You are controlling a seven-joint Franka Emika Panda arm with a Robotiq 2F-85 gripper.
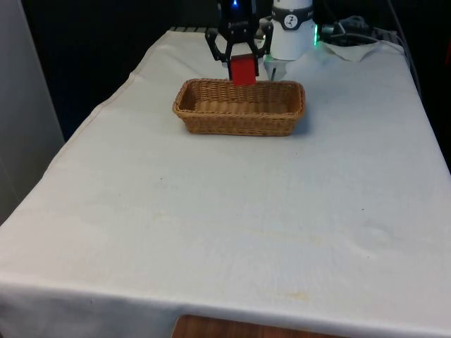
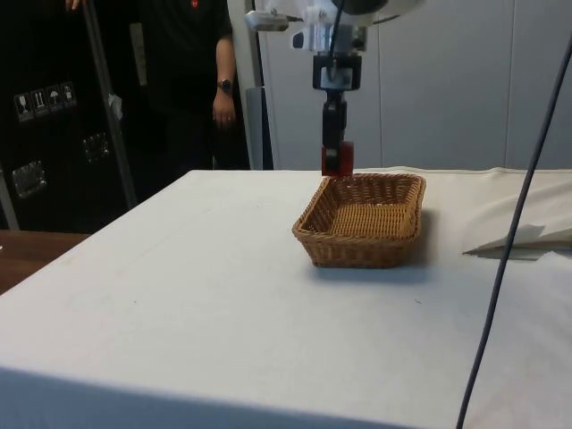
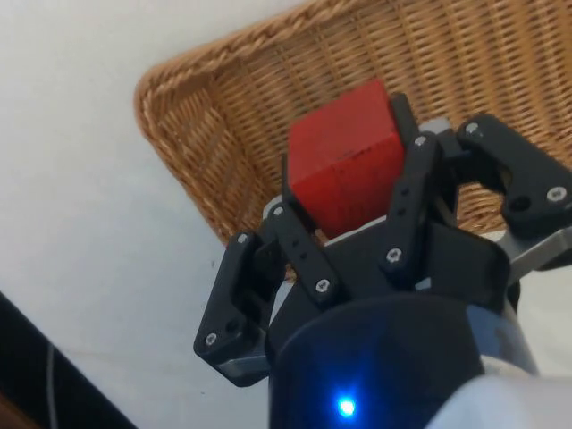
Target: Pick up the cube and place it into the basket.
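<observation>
Gripper (image 1: 243, 69) closed on red cube (image 1: 244, 70), cube clamped between both black fingers, held clear of the cloth and above the wicker basket (image 1: 211, 121). In the front view: cube at roughly 12 o'clock from the basket centre, over the far rim, lower edge level with or just above that rim; contact with the rim not determinable. In the side view: gripper (image 2: 335, 161) vertical, fingers pointing down, cube (image 2: 337, 158) at the fingertips, at about 11 o'clock from the basket (image 2: 357, 250) centre, over the far corner of the rim. In the wrist view: cube (image 3: 347, 166) gripped on two opposite faces, one finger (image 3: 407, 192) on each side, gripper (image 3: 349, 179) positioned over the basket (image 3: 201, 134) corner, woven floor visible beyond the cube. Basket rectangular, brown, upright, nothing seen inside. White cloth (image 1: 225, 225) covering the table, lightly creased. In the side view: person (image 2: 192, 80) in dark clothing standing beyond the table, at about 10 o'clock from the basket, wristwatch on one arm; folded white paper or cloth (image 2: 523, 239) lying at 3 o'clock from the basket, well apart from it.
</observation>
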